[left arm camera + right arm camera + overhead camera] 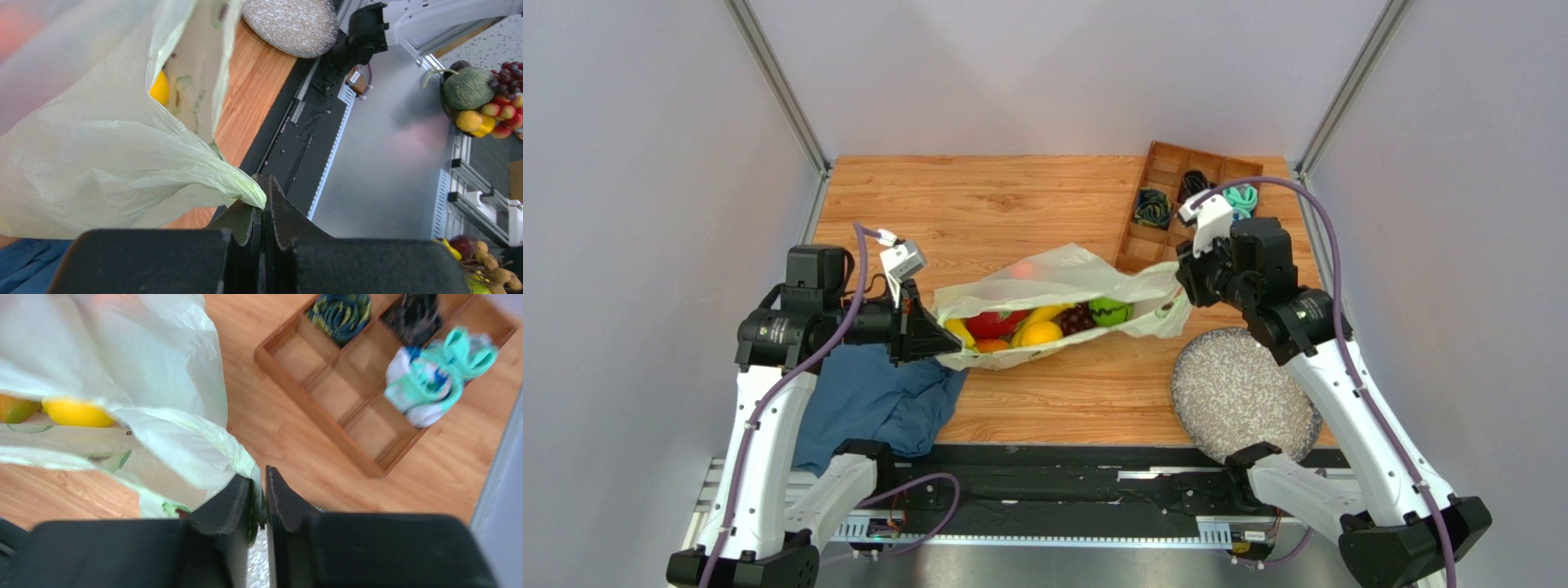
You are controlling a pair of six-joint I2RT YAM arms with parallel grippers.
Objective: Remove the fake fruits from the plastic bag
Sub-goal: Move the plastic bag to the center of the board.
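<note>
The plastic bag (1051, 276) hangs stretched between both grippers above the wooden table, its mouth facing the camera. Inside lie the fake fruits: a small watermelon (1108, 311), dark grapes (1075, 319), a red fruit (995, 324) and a yellow-orange one (1041, 331). My left gripper (934, 337) is shut on the bag's left end, and its fingertips (264, 184) pinch the film (92, 153). My right gripper (1182, 279) is at the bag's right end. Its jaws (258, 481) stand slightly apart, with the bag's edge (123, 343) still between them. A yellow fruit (77, 412) shows through the plastic.
A wooden divider tray (1173, 184) with rolled socks (1241, 196) stands at the back right. A speckled grey plate (1241, 392) lies under the right arm. A blue cloth (879, 398) lies at the front left. Off the table, other fruit bowls (485, 98) show.
</note>
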